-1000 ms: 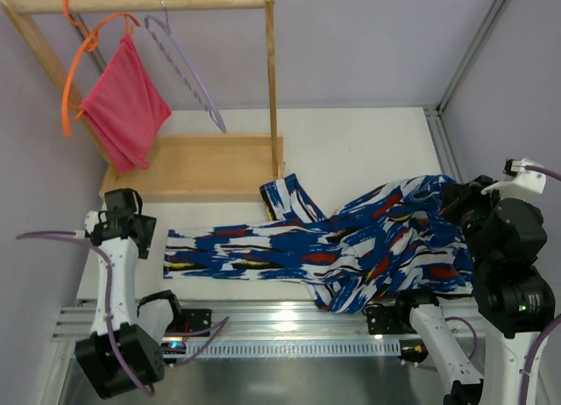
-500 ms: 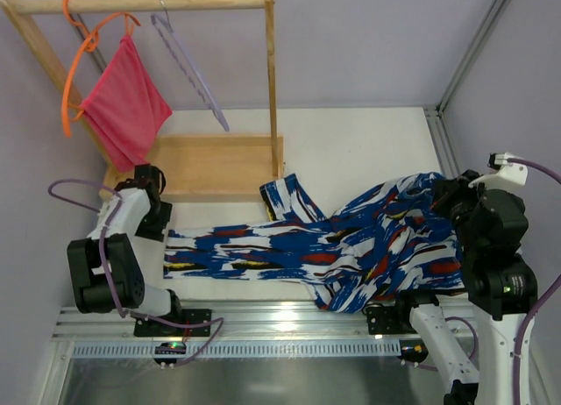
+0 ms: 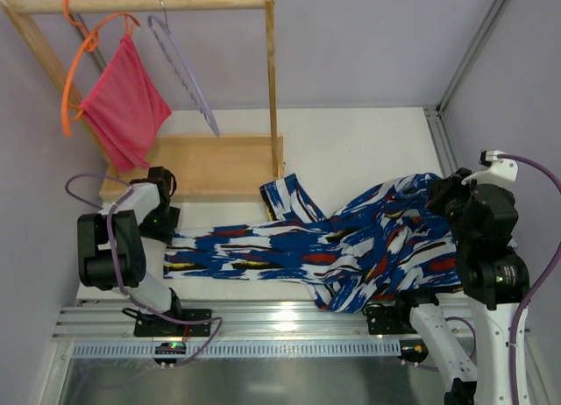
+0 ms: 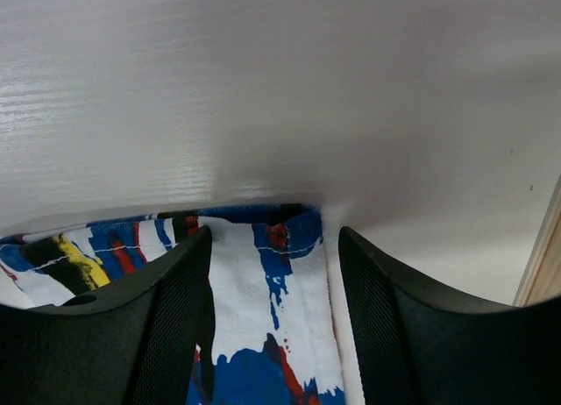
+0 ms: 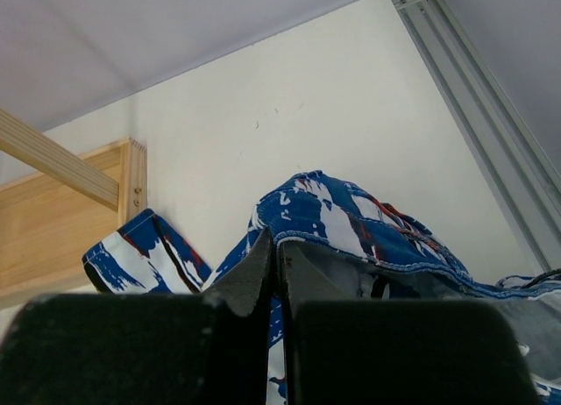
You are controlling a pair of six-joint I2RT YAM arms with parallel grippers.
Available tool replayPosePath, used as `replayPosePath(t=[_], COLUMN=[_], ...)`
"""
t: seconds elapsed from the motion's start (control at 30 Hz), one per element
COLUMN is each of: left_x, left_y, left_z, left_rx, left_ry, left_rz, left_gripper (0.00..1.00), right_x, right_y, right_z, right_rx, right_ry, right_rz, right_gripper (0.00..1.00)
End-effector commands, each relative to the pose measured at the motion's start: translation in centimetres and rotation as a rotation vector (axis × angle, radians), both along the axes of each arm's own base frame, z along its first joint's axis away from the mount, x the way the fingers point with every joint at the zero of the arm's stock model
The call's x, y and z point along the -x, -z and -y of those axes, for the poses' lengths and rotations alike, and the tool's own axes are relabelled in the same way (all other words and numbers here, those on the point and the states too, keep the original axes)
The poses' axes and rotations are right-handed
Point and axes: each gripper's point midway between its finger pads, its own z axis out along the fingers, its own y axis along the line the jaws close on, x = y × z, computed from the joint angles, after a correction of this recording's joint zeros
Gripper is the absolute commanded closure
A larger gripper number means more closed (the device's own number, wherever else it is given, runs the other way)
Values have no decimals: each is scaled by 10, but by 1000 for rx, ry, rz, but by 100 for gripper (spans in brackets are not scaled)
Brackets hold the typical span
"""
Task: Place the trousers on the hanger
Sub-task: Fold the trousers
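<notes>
A white table (image 3: 351,151) sat inside pale walls, with a wooden rack (image 3: 272,89) standing at its far left on a flat wooden base (image 3: 210,164). From the rack's rail (image 3: 149,2) hung an orange hanger (image 3: 74,63) carrying a pink cloth (image 3: 127,107). Just to the right of it, the hanger (image 3: 184,72) dangled bare by its metal hook, its ridged arm slanting down towards the base.

The trousers (image 3: 351,243) lay on the table in front of the rack, well apart from the hanger. One leg stretched flat to the left. A second leg end folded up beside the rack's post, and the waist was bunched in a heap at the right.

The left gripper (image 3: 162,221) was low at the leg's left end, close to the corner of the base. From its wrist camera the left gripper (image 4: 273,247) was spread wide, one finger (image 4: 175,317) on each side of the hem (image 4: 280,247). I could not tell whether the fingers touched the cloth.

The right gripper (image 3: 443,199) sat over the bunched waist. In its wrist view the right gripper (image 5: 276,252) was pressed together, pinching the stitched waistband edge of the trousers (image 5: 351,221). The cloth rose to the fingertips there, and the pale inside of the waist showed below the seam.
</notes>
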Motion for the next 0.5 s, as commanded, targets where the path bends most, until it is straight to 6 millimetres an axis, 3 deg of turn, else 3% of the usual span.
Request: replayPosePath(t=[0.0,0.07,0.17,0.3,0.47], left_x=[-5,1,9,15,13], left_y=[13,19,26,19,-16], left_z=[0,-1,-2,-9,-25], left_rx=[-16,-22,-28,-71,-141], left_ry=[-24,-20,-23,-17,-10], left_rz=[4,-31,-49,-56,9], left_gripper=[41,44,60,95,100], right_x=[-7,-7,-7,-11,-9], right_y=[-25,-25,-24,-19,-11], right_z=[1,2,3,3,7], right_rx=[13,16,20,21,25], right_ry=[-1,3,7,8,31], right_rz=[91,91,89,60,9], right_gripper=[96,96,96,96,96])
